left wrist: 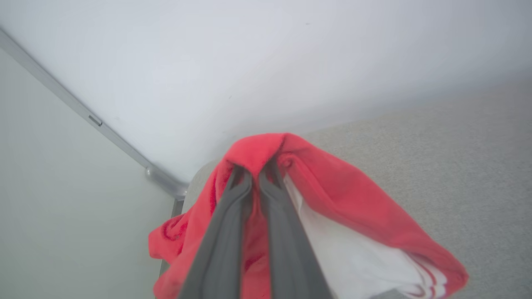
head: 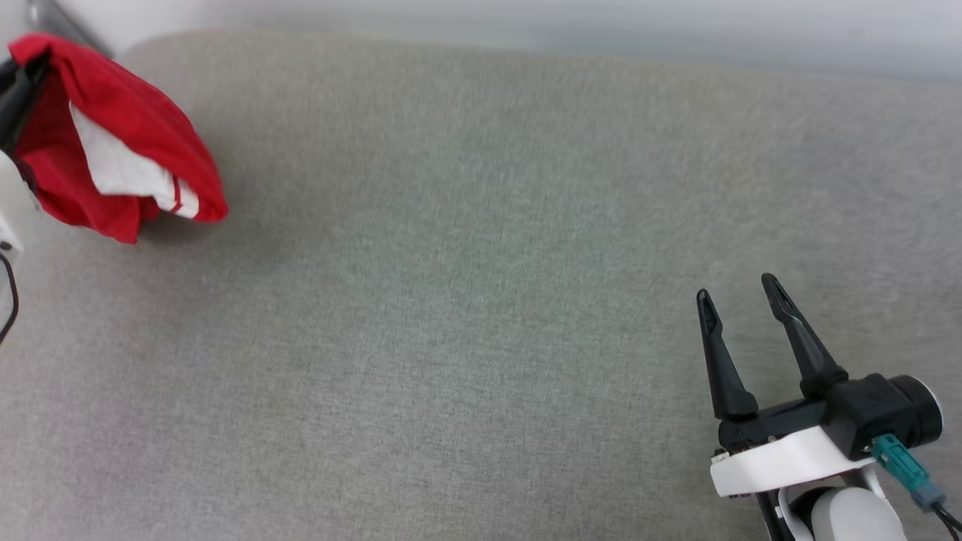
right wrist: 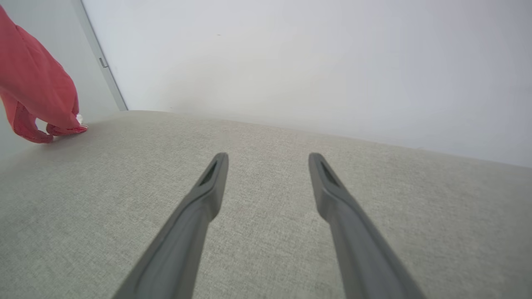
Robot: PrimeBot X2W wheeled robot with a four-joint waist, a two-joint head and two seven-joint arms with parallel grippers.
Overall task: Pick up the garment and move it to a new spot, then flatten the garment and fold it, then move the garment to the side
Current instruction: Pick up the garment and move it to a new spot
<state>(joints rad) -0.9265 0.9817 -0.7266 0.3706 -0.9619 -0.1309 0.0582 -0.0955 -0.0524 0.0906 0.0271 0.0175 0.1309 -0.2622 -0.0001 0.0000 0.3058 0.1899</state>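
Clearly, the left tool [left wrist: 253,171] was pinching the garment [head: 128,128]: in the left wrist view its two dark fingers [left wrist: 224,232] lay pressed close together, with a bunch of red cloth gathered over their tips. The garment [left wrist: 345,195] hung from that grip in a crumpled bundle, red on the outside, with a white sleeve panel [left wrist: 353,257] showing beneath and red-white striped trim [left wrist: 424,282] at its edge. In the head view the bundle sat at the far left corner of the grey cloth-covered desk [head: 481,300], with the left tool [head: 26,71] at the frame's left edge and a soft shadow on the desk just under the cloth. In the right wrist view the garment [right wrist: 33,83] drooped at the far left; its lowest folds reached the desk [right wrist: 83,207], though whether they touched or hung just clear could not be told. No lettering was readable. The right tool [head: 736,289] was at the lower right of the head view, well apart from the garment, fingers spread and holding nothing. The right wrist view confirmed it: the right tool [right wrist: 268,157] stood wide apart above bare grey fabric. A pale wall [right wrist: 291,62] rose behind the desk, with a thin grey strip [right wrist: 104,66] running along it near the garment's corner.
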